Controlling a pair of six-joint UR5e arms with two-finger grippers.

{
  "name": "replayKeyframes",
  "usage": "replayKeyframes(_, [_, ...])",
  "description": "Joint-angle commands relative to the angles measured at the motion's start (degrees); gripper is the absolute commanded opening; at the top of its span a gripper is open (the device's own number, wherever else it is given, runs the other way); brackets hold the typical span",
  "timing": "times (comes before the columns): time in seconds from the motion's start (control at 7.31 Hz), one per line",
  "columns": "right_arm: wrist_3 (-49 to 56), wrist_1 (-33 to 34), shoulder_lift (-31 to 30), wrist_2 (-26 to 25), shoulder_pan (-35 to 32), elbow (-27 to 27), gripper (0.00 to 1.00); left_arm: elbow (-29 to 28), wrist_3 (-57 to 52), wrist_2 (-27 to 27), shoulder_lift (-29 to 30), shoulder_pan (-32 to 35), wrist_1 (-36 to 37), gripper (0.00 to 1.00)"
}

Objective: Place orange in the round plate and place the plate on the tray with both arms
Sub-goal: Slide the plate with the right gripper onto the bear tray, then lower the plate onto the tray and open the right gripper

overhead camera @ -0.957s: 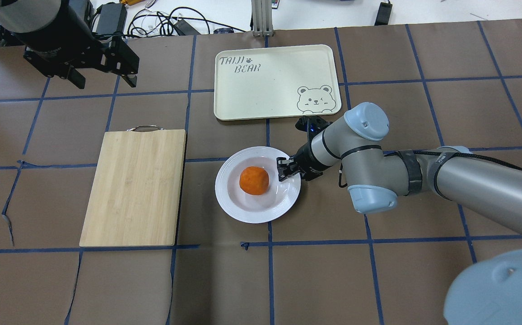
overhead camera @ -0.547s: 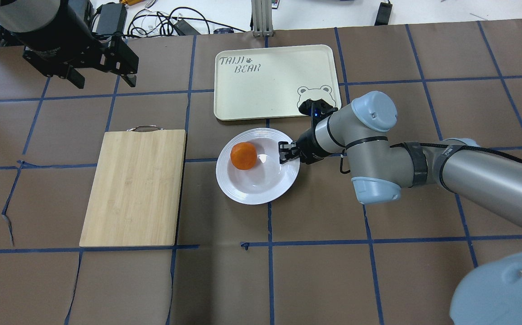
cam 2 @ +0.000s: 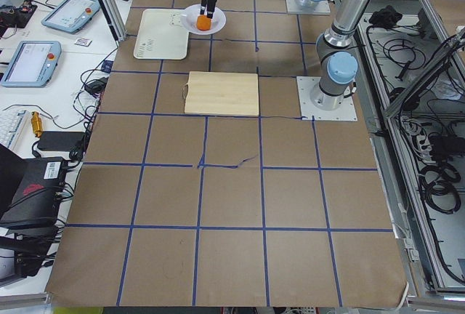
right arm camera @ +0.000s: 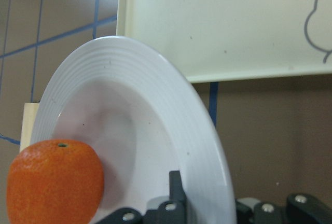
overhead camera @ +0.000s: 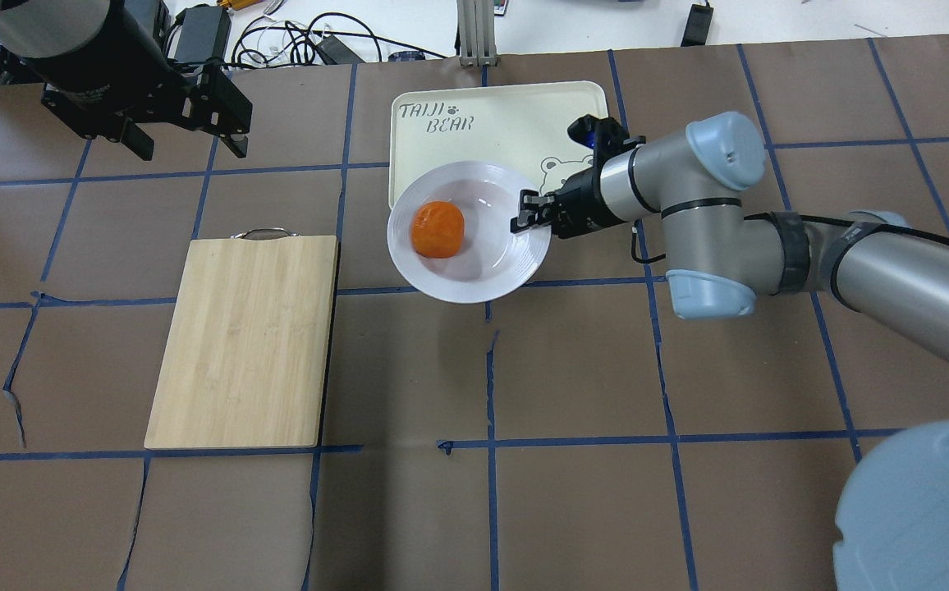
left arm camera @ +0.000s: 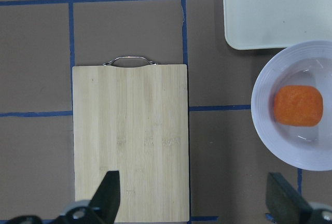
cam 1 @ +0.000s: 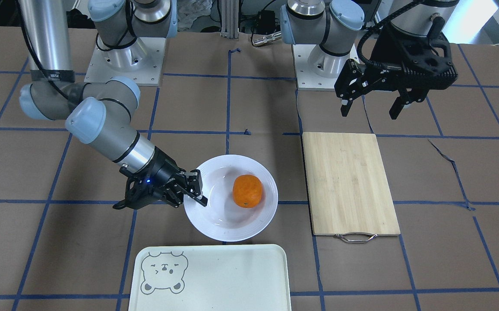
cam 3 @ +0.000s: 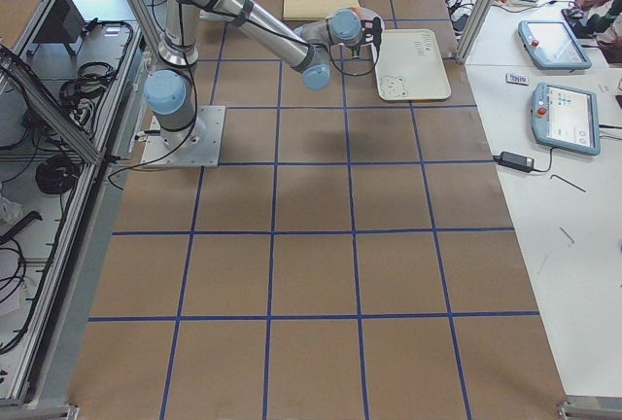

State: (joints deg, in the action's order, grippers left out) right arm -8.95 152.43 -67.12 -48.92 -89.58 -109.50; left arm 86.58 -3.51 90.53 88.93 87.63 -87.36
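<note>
One orange (overhead camera: 437, 230) sits in the round plate (overhead camera: 491, 279), whose rim the right pincer (overhead camera: 534, 215) clamps; left pincer (overhead camera: 185, 111) gapes wide.

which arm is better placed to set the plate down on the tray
Right. The right gripper is shut on the round plate's rim, with the orange in it, at the tray's edge. The left gripper hangs open, far off.

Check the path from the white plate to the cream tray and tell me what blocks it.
Nothing visible blocks it. The glossy white round plate, carrying the small orange, is held at its rim by the right gripper and already overlaps the near edge of the pale cream rectangular tray. The tray's surface is bare. The bamboo cutting board lies off to the side.
</note>
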Motion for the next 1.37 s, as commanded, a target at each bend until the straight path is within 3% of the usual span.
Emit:
replayKeyframes(0.0, [-3.33,-3.10,6.70,1.55,1.86,10.31,0.00,-0.01,0.00,0.00,0.01,0.00,0.00,1.00])
replayKeyframes(0.27, [-4.50,-3.72,16.71,0.41,1.86,22.79,0.00,-0.09,0.00,0.00,0.10,0.00,0.00,1.00])
replayKeyframes(0.55, [-4.59,-4.60,24.02,-2.12,1.69,31.24,0.00,-0.09,0.00,0.00,0.10,0.00,0.00,1.00])
replayKeyframes(0.68, [-4.85,-6.34,25.53,-2.32,1.60,33.46,0.00,-0.09,0.00,-0.09,0.10,0.00,0.00,1.00])
replayKeyframes(1.23, [-5.38,-6.62,27.74,-4.34,0.37,33.74,0.00,-0.01,0.00,-0.09,0.10,-0.26,0.00,1.00])
